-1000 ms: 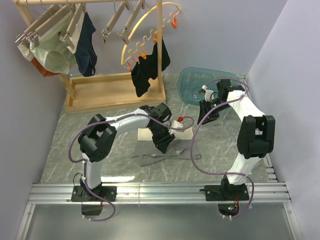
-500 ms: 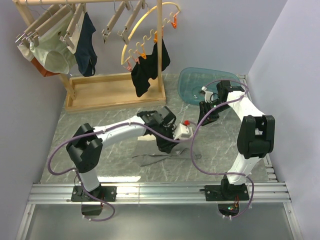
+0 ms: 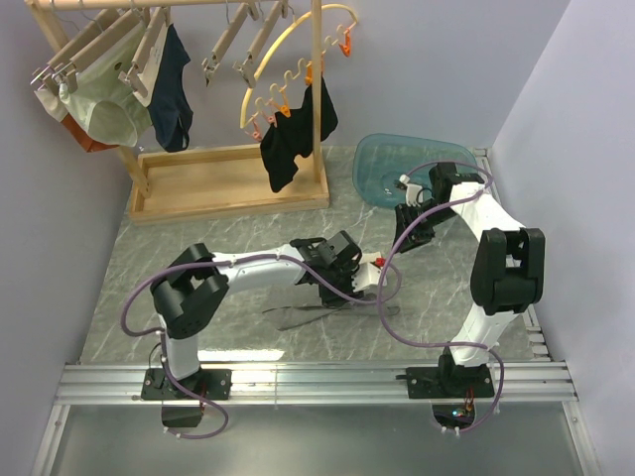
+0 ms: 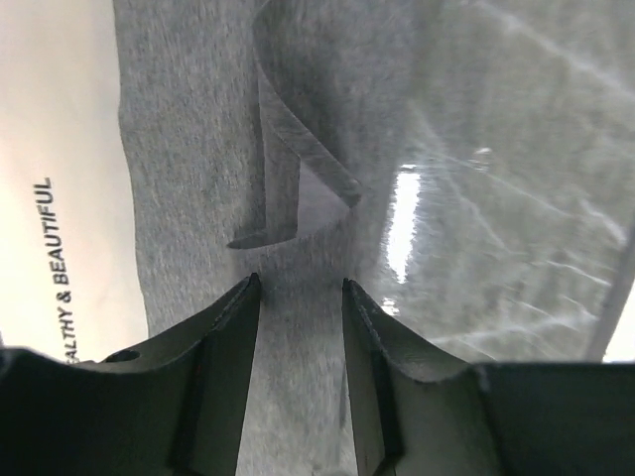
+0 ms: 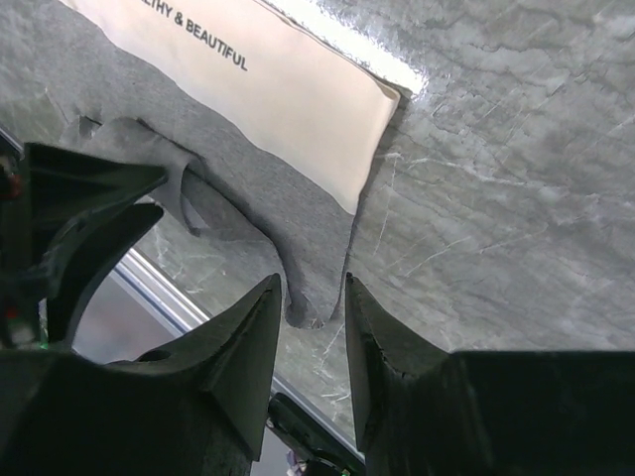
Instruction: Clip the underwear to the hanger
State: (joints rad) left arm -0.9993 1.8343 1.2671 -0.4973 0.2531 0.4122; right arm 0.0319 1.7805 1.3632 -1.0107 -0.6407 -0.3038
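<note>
Left pincer (image 4: 300,284) half-open, gripping nothing I can see; underwear (image 4: 189,169) lies flat directly under its tips.

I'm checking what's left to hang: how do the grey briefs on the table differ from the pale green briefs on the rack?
The grey briefs lie on the marble table, on no hanger; the pale green briefs hang from a wooden hanger on the rack. The grey briefs have a beige band with printed lettering; no lettering shows on the pale green briefs. Both are fabric briefs.
</note>
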